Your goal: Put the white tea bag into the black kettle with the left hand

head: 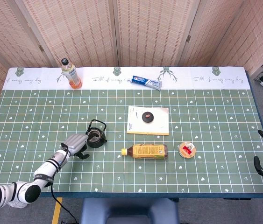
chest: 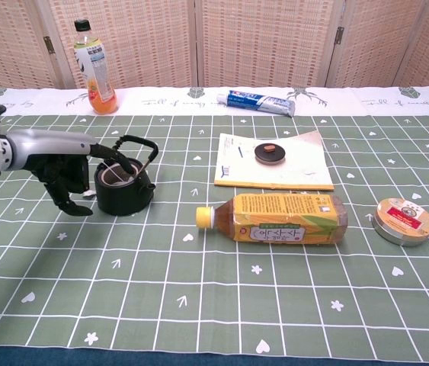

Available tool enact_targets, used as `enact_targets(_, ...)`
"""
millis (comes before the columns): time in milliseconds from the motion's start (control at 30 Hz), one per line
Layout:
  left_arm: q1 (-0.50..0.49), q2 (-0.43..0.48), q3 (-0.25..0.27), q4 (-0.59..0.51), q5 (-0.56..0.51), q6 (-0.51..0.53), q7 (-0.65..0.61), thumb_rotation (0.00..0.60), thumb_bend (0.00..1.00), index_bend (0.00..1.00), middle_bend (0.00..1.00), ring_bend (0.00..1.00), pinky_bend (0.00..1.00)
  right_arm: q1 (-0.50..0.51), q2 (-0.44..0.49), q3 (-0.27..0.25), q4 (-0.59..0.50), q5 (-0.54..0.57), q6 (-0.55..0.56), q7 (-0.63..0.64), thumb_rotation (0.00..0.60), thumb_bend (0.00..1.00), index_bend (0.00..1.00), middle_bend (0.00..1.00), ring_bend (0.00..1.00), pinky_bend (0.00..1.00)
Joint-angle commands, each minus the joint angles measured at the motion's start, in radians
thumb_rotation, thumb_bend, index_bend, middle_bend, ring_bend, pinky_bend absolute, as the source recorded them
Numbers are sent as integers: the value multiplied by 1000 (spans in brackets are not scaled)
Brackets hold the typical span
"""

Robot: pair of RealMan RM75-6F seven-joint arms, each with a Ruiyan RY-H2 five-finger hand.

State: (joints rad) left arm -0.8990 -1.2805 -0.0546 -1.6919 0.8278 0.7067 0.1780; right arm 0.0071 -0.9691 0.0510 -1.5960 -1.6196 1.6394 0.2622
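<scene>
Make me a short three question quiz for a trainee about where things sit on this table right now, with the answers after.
1. True or false: the lidless black cast-iron kettle stands on the yellow paper booklet.
2. Which thing lies nearest the front table edge? A) blue and white toothpaste tube B) yellow-labelled tea bottle lying on its side C) upright orange drink bottle
3. Fill in: the small round black lid rests on the ____.

Key: 1 false, it stands on the green checked tablecloth, beside the left hand. 2 B. 3 yellow paper booklet.
</scene>
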Motion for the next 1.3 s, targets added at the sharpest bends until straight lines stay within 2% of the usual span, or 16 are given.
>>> enact_targets(33, -2, 44, -10, -52, -4, 29, 15, 600, 280, 128, 1000, 1000, 1000, -2, -1, 0, 2, -4, 5, -2, 600, 541, 0, 0, 0, 0)
enact_targets(167, 15, 106, -21, -137, 13, 74, 13, 600, 280, 130, 1000, 1000, 1000, 1, -3, -4, 1, -12, 1, -8, 600, 542, 0, 0, 0, 0)
enact_targets(300, 70, 199, -36, -232, 91, 170, -8, 600, 280, 120, 1000, 1000, 1000, -4, 1, -1, 3, -10, 14, 6, 600, 541, 0, 0, 0, 0)
enact_targets(400, 137, 293, -36, -323, 150, 223, -75, 600, 280, 110, 1000, 1000, 1000, -7, 5, 0, 1, -6, 16, 7, 600, 541, 0, 0, 0, 0)
enact_targets(500, 246, 414, -4, -402, 272, 281, -180, 600, 280, 63, 980, 995, 1000, -10, 6, 1, 1, -7, 23, -3, 600, 541, 0, 0, 0, 0)
enact_targets(567, 325, 446, 35, -389, 391, 369, -187, 600, 280, 49, 898, 939, 978, -12, 3, 3, -1, 0, 24, -14, 600, 542, 0, 0, 0, 0)
enact_targets(633, 422, 433, 85, -327, 511, 523, -76, 600, 280, 49, 756, 792, 862, -15, -9, 12, -4, 19, 28, -50, 600, 541, 0, 0, 0, 0)
enact_targets(700, 514, 357, 103, -252, 586, 703, 88, 600, 280, 50, 657, 667, 746, -16, -32, 29, -2, 53, 29, -125, 600, 542, 0, 0, 0, 0)
enact_targets(733, 548, 317, 107, -221, 612, 766, 136, 600, 280, 60, 622, 613, 695, -16, -41, 35, -5, 66, 28, -153, 600, 541, 0, 0, 0, 0)
enact_targets(800, 609, 256, 124, -174, 657, 847, 143, 600, 280, 90, 602, 582, 666, -13, -55, 46, -13, 87, 23, -203, 600, 541, 0, 0, 0, 0)
enact_targets(933, 686, 204, 144, -80, 702, 928, 111, 600, 280, 115, 536, 497, 594, -6, -66, 45, -21, 94, 4, -230, 600, 541, 0, 0, 0, 0)
enact_targets(1033, 730, 151, 147, 10, 726, 974, 70, 600, 279, 122, 442, 352, 424, 2, -73, 37, -22, 100, -28, -253, 600, 541, 0, 0, 0, 0)
enact_targets(1067, 735, 143, 148, 18, 723, 967, 50, 600, 278, 134, 428, 327, 376, 5, -77, 35, -24, 101, -37, -265, 600, 541, 0, 0, 0, 0)
enact_targets(1200, 731, 144, 149, 43, 743, 926, 17, 600, 276, 151, 382, 261, 300, 16, -86, 19, -40, 94, -73, -292, 600, 542, 0, 0, 0, 0)
enact_targets(1267, 731, 144, 143, 45, 737, 912, 13, 600, 269, 147, 297, 163, 169, 15, -81, 13, -49, 83, -71, -289, 600, 541, 0, 0, 0, 0)
enact_targets(1300, 731, 144, 139, 47, 735, 906, 11, 600, 266, 145, 276, 143, 136, 13, -81, 12, -51, 77, -65, -290, 600, 541, 0, 0, 0, 0)
